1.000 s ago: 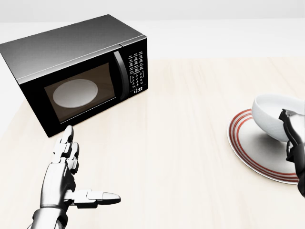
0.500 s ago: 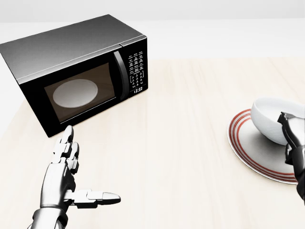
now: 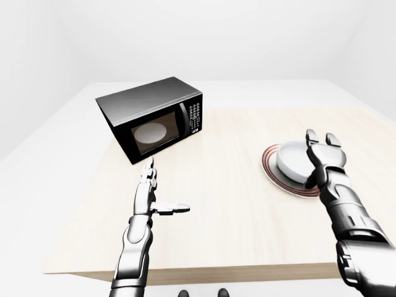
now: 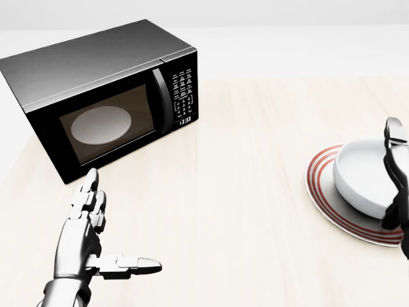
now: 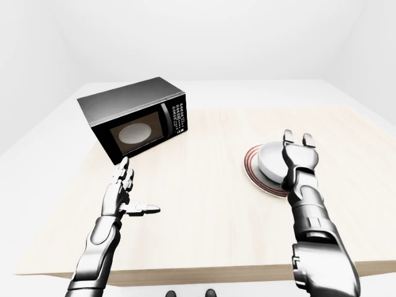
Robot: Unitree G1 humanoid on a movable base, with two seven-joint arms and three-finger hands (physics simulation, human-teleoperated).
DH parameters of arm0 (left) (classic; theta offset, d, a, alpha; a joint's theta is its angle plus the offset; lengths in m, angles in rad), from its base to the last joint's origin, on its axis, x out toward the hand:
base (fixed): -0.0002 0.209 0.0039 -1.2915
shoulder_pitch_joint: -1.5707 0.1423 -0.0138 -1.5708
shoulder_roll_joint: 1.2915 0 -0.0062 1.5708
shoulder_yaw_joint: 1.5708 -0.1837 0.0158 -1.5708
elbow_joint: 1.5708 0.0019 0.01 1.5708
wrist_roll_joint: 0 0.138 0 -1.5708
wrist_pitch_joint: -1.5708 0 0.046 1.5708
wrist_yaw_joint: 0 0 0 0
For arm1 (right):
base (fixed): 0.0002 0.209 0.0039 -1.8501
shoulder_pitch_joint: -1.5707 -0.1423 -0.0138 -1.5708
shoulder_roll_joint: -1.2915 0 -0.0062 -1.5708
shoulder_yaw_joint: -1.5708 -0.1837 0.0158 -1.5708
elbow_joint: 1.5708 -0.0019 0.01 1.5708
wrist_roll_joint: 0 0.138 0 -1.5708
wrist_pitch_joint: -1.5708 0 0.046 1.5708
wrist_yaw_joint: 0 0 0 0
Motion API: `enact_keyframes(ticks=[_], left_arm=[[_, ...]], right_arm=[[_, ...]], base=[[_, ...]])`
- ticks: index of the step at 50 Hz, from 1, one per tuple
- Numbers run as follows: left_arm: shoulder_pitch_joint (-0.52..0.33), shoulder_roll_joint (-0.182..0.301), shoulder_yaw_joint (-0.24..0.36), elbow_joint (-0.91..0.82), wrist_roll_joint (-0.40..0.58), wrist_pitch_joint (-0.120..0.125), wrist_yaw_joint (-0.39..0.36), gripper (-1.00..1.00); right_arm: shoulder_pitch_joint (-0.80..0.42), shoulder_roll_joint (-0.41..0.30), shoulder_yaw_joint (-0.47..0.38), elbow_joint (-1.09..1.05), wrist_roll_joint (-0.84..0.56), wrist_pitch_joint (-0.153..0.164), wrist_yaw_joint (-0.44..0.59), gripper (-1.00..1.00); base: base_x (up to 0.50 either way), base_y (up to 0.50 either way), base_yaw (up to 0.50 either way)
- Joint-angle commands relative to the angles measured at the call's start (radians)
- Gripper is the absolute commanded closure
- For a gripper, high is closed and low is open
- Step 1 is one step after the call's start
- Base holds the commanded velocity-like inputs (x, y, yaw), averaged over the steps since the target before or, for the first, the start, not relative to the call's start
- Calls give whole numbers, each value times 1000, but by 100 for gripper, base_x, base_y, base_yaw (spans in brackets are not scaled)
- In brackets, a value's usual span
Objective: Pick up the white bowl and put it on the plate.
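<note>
The bench (image 4: 255,192) and the microwave (image 4: 102,96) at its far left are unchanged. The red-rimmed plate (image 4: 319,192) near the right edge now carries the white bowl (image 4: 361,179), settled level where it was held tilted before. The right hand (image 3: 323,151) has been opened, fingers spread beside the bowl; the placement appears done. The left hand (image 4: 86,240) is kept open, idle.

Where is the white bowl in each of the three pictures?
Left-eye view: white bowl sits right of middle, on the red-rimmed plate, beside the right hand.
Head view: bowl at the right edge, on the plate.
Right-eye view: bowl just right of middle, on the plate.
Shared landmark: the black microwave, upper left in every view.
</note>
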Motion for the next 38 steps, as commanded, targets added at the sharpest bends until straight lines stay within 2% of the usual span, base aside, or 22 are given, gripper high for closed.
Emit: enact_keyframes(ticks=[1,5,11,14,17,22,26,29,30,38], left_arm=[[0,0,0,0,0,0,0,-100],[1,-2,0,4,-2,-5,2,-100],[5,-1,-1,-4,-2,0,2,-100],[5,-1,-1,-6,-3,1,1,-100],[2,0,2,10,-4,-11,-1,-100],[4,-1,0,-5,-3,2,1,-100],[0,2,4,13,-5,-14,-2,-100],[3,0,1,-4,-4,1,-1,-100],[0,1,3,8,-5,-8,-1,-100],[-2,0,2,0,-4,2,1,-100]], right_arm=[[47,-4,-59,-279,-20,20,155,-100],[50,-7,-99,-477,-35,20,283,-100],[-3,-32,-147,-636,-35,20,409,-100],[-35,-51,-161,-675,-28,20,450,-100],[-64,-72,-172,-725,-21,20,492,-100],[-125,-101,-184,-803,0,20,553,-100],[-203,-136,-193,-888,19,20,632,-100],[-249,-159,-200,-937,32,20,672,-100],[-267,-168,-201,-955,38,20,686,-100],[-385,-225,-193,-1082,68,20,810,-100]], base=[[0,0,0],[0,0,0],[0,0,0],[0,0,0],[0,0,0],[0,0,0],[0,0,0],[0,0,0],[0,0,0],[0,0,0]])
